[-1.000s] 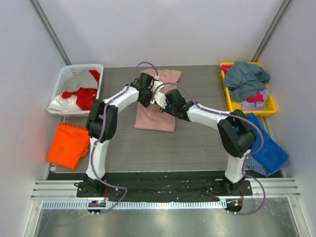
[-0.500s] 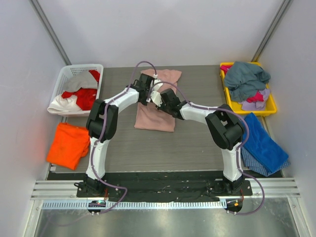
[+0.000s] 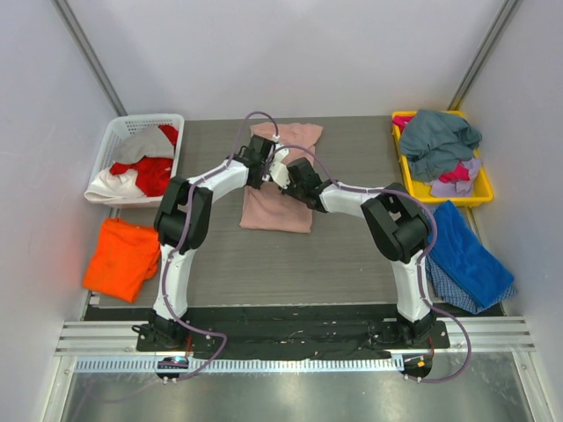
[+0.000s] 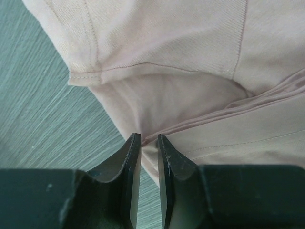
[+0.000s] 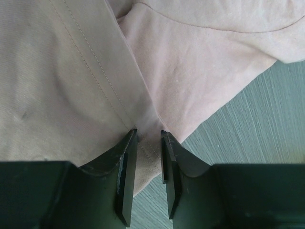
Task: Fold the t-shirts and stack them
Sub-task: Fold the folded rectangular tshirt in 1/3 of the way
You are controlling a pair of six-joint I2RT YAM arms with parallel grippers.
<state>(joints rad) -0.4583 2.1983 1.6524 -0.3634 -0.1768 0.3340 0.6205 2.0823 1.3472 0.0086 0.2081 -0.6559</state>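
The dusty-pink t-shirt (image 3: 278, 207) lies folded lengthwise in the middle of the table. My left gripper (image 3: 263, 172) and right gripper (image 3: 290, 177) meet over its middle. In the left wrist view the left gripper (image 4: 149, 139) has its jaws nearly together on a folded edge of the pink t-shirt (image 4: 190, 62). In the right wrist view the right gripper (image 5: 149, 133) has its jaws part open over a seamed edge of the pink t-shirt (image 5: 62, 86) near the cloth's border. An orange t-shirt (image 3: 121, 257) lies folded at the left.
A white basket (image 3: 141, 120) at the back left holds red and white shirts. A yellow bin (image 3: 479, 197) at the back right holds a grey-teal shirt (image 3: 437, 141) and others. A blue shirt (image 3: 471, 255) lies at the right edge, over checked cloth.
The right arm has swung its elbow inward and its gripper has moved slightly left along the pink shirt. The left gripper has barely moved.
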